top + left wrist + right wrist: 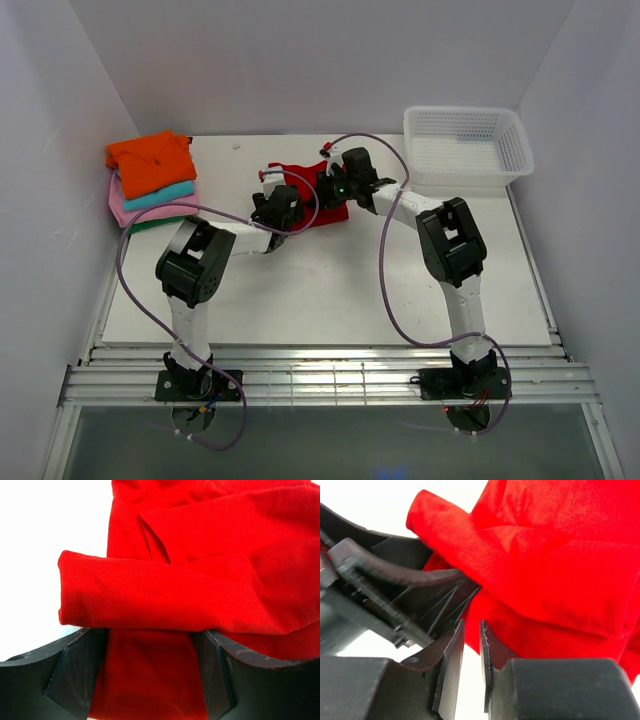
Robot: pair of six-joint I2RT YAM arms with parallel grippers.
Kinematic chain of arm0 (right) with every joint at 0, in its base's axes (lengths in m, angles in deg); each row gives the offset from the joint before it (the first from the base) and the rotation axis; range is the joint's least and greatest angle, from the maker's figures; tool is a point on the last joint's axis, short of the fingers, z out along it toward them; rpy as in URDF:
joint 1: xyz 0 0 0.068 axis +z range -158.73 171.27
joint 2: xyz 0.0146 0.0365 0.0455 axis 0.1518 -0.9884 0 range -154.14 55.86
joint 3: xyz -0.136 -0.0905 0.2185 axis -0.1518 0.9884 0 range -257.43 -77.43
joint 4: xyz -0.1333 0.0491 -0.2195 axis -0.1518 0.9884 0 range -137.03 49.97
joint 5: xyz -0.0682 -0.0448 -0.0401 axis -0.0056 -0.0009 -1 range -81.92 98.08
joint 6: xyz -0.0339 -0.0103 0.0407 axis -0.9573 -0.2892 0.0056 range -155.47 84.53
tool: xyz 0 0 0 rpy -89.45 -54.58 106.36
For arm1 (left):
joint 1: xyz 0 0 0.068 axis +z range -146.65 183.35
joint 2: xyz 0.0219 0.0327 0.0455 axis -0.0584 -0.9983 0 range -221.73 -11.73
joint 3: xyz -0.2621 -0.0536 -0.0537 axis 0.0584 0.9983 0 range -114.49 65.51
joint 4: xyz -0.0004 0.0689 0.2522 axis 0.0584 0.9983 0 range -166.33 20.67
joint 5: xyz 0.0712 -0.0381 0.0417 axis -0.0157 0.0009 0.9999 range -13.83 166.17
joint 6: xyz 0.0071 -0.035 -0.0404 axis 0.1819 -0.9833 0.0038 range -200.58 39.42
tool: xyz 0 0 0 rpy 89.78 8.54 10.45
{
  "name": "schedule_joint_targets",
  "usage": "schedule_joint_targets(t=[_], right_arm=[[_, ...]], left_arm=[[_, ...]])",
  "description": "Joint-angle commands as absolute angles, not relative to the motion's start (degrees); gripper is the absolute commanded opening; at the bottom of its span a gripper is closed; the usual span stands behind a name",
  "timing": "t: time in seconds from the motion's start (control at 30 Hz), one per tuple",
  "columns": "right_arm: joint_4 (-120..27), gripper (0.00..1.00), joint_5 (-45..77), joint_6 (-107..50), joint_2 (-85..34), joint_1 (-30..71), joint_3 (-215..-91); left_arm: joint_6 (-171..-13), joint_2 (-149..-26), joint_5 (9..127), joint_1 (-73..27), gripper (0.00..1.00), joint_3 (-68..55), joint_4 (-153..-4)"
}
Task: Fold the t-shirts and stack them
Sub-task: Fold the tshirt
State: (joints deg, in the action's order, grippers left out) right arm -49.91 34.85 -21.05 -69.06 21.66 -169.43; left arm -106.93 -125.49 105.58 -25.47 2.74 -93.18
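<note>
The bright red t-shirt (322,207) lies bunched at the table's middle back, partly under both grippers. My left gripper (281,207) is at its left edge. In the left wrist view (150,642) its jaws stand wide open with red cloth (210,580) lying between them, and a rolled fold lies across the fingertips. My right gripper (340,187) is over the shirt's middle. In the right wrist view (472,630) its jaws are nearly together with red cloth and bare table showing in the thin gap, the tips just over the red shirt (545,580).
A stack of folded shirts sits at the far left: orange (150,160) on top, then teal (165,194), pink (122,207) and dark green (150,225). A white mesh basket (465,146) stands at the back right. The left gripper's body (380,590) is close beside the right fingers.
</note>
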Motion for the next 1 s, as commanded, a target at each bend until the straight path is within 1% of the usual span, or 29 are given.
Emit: schedule_joint_targets(t=[0.0,0.43,0.57,0.67,0.77,0.97], right_arm=[[-49.0,0.24,35.7,-21.2,-71.2,21.8,-174.1],[-44.5,0.24,33.7,-21.8,-79.8,21.8,-184.8],[-43.1,0.23,32.0,-21.4,-84.2,21.8,-192.5],[-43.4,0.21,28.9,-21.0,-87.5,21.7,-195.9],[-45.8,0.2,25.2,-20.5,-89.0,21.7,-198.5],[-55.5,0.21,16.5,-22.1,-84.8,21.2,-196.4]], left_arm=[[-106.7,-121.9,106.1,-25.1,0.8,3.9,-93.5],[-108.0,-120.8,105.5,-25.1,0.8,7.0,-93.7],[-108.4,-120.4,105.3,-25.1,0.8,8.1,-94.0],[-108.4,-120.0,105.1,-25.1,0.8,8.9,-94.1],[-108.3,-119.8,105.3,-25.1,0.8,9.5,-94.1],[-107.2,-119.0,105.5,-25.1,0.8,10.1,-94.3]])
